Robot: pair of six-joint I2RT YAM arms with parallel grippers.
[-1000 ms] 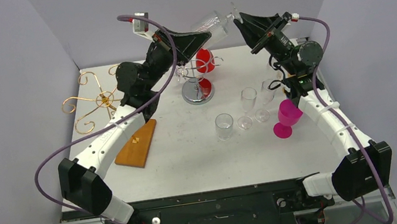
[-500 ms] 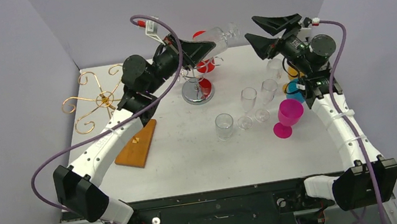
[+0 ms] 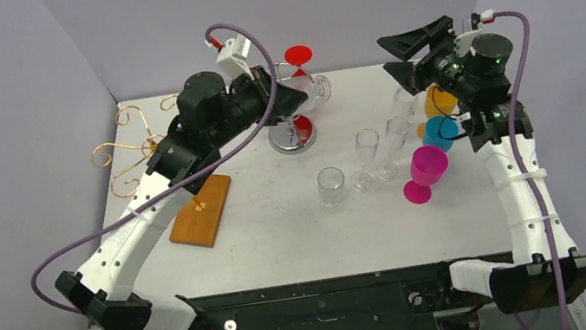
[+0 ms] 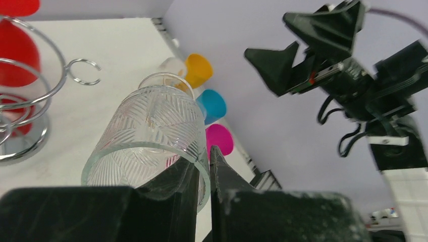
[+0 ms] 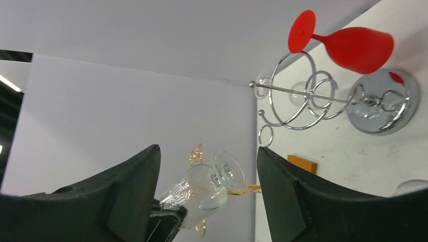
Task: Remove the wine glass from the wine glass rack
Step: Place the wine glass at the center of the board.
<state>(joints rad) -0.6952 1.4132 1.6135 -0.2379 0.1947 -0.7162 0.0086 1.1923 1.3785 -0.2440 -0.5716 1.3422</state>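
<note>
A small white tag point(image 4: 386, 141) on the right arm is too blurred to read. The left gripper point(image 4: 203, 166) has its jaws pressed almost together, pinching the rim wall of the clear wine glass point(image 4: 151, 131), a cut-pattern glass that lies tilted in the air with its foot pointing away from the jaws. In the overhead view this glass sits at the upper centre of the frame, off the chrome wire rack point(image 3: 292, 137) and just to the right of its top, above the counter point(image 3: 283, 236). A red wine glass point(image 3: 297, 55) hangs on that rack. The right gripper point(image 3: 387, 56), at the upper right of the overhead frame, has its jaws spread wide with nothing between them, well apart from the clear glass. To the lower right of the rack stand four clear glasses point(image 3: 331, 185), then a pink goblet point(image 3: 426, 170), a blue cup point(image 3: 441, 132) and an orange cup point(image 3: 437, 100). At the left lie a gold wire rack point(image 3: 134, 149) and a wooden board point(image 3: 202, 211).
</note>
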